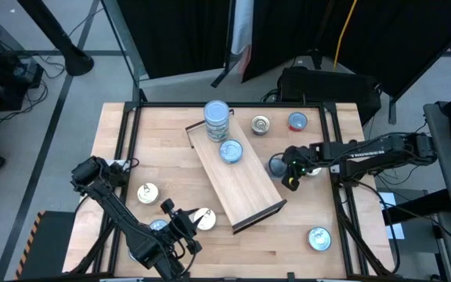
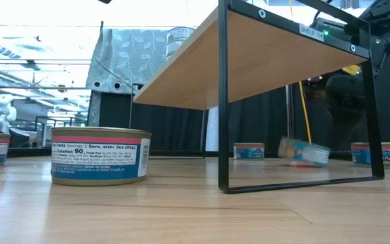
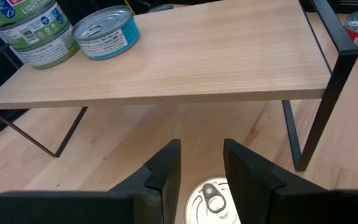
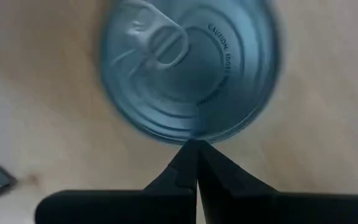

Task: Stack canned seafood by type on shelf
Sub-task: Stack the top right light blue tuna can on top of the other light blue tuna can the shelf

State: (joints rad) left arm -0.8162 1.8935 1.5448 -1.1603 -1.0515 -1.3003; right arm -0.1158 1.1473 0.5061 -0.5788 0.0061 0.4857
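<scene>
The shelf (image 1: 241,184) stands slantwise mid-table on thin dark legs. Its far end carries a stack of green-labelled tins (image 1: 217,119) and, beside it, one blue tin (image 1: 231,150). My right gripper (image 4: 196,146) is shut, just right of the shelf, with its tips at a silver-topped tin (image 4: 188,68) that sits tilted on the table (image 2: 303,150). My left gripper (image 3: 202,152) hangs open near the front edge, above a cream pull-tab tin (image 3: 211,199), whose top shows between and below the fingers. This tin (image 1: 203,218) stands flat on the table. My right gripper meets the silver-topped tin with its shut fingertips (image 4: 191,155) at the rim of the tin's top (image 4: 194,135), on the side opposite the pull tab. The fingers come steeply from above. The tin is tilted, with one edge raised off the table.
Loose tins stand on the table at the far right (image 1: 261,124) (image 1: 297,121), front right (image 1: 319,238) and front left (image 1: 147,193) (image 1: 157,227). The shelf's dark end frame (image 3: 334,81) rises near my left gripper. Black rails (image 1: 337,180) edge the table.
</scene>
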